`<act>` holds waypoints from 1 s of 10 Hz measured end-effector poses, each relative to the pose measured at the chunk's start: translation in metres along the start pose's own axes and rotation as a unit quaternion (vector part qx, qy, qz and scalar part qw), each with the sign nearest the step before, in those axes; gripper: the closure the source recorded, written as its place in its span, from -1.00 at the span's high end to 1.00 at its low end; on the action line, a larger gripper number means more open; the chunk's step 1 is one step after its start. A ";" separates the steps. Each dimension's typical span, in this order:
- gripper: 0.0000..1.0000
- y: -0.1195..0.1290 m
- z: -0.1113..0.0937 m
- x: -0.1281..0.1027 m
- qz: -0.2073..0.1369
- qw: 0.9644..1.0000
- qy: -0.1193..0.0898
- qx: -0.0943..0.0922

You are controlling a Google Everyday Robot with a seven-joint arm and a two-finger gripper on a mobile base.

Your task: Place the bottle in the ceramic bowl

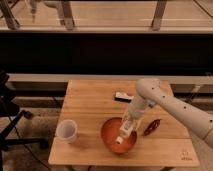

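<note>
We see the claw (126, 126) over the ceramic bowl (119, 135), at the bottle (123, 132), which tilts down into the bowl's hollow. A translucent cup (67, 131) stands left of the bowl on the wooden surface (92, 102), a dark red object (151, 126) to its right

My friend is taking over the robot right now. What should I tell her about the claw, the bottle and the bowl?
Claw: low over the ceramic bowl, at the bottle; whether it grips can't be told.
Bottle: tilted, white cap down, inside the orange-red bowl near the table's front edge.
Also there: a white cup left of the bowl, a dark red thing right of it.
Done: bottle brought into the bowl.
Left: probably let go and lift the claw away.
</note>
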State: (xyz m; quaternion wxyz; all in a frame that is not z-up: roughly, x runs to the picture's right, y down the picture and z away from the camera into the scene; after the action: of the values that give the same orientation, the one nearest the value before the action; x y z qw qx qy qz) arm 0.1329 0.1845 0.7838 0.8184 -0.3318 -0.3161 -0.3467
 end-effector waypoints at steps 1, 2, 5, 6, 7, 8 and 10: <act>-1.00 0.001 -0.001 -0.002 -0.013 1.000 0.000 0.001; -1.00 -0.001 -0.001 -0.004 -0.026 1.000 0.001 0.003; -0.95 -0.008 -0.001 -0.013 -0.070 0.998 -0.001 0.006; -0.78 -0.011 0.000 -0.019 -0.098 0.995 -0.004 0.006; -0.58 -0.013 0.000 -0.026 -0.135 0.991 -0.008 0.002; -0.39 -0.016 0.001 -0.035 -0.186 0.983 -0.011 -0.001; 0.01 -0.014 -0.004 -0.053 -0.288 0.957 -0.011 0.003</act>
State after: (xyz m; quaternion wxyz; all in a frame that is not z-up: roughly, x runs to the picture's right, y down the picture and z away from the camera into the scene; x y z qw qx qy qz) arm 0.0932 0.1928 0.7464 0.6810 -0.2281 -0.4087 -0.5631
